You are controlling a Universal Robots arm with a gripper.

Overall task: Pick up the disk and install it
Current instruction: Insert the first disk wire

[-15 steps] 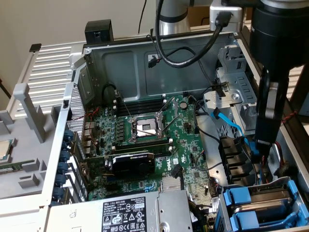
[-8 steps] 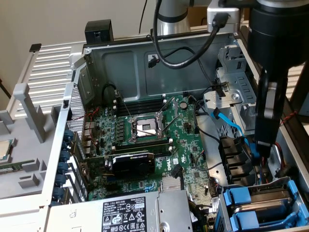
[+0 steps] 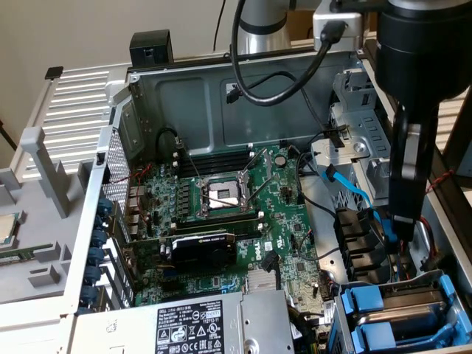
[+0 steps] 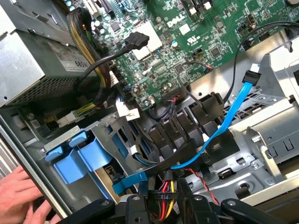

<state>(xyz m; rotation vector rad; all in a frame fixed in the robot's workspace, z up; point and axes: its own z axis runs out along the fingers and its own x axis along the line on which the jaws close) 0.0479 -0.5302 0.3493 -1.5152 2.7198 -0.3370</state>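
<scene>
The disk lies in the drive cage at the case's front corner, on the exterior view's lower right. Its bright blue rail ends face outward and its metal body is mostly hidden. My gripper hangs straight down just beyond the cage, over the black cable clips. In the wrist view my gripper is shut on a black power plug with red, yellow and black wires. A blue data connector lies right beside the fingers.
A person's hand rests on the case edge beside the cage. A blue data cable arcs over the metal bay. The motherboard, graphics card and power supply box fill the case. A processor chip lies outside it.
</scene>
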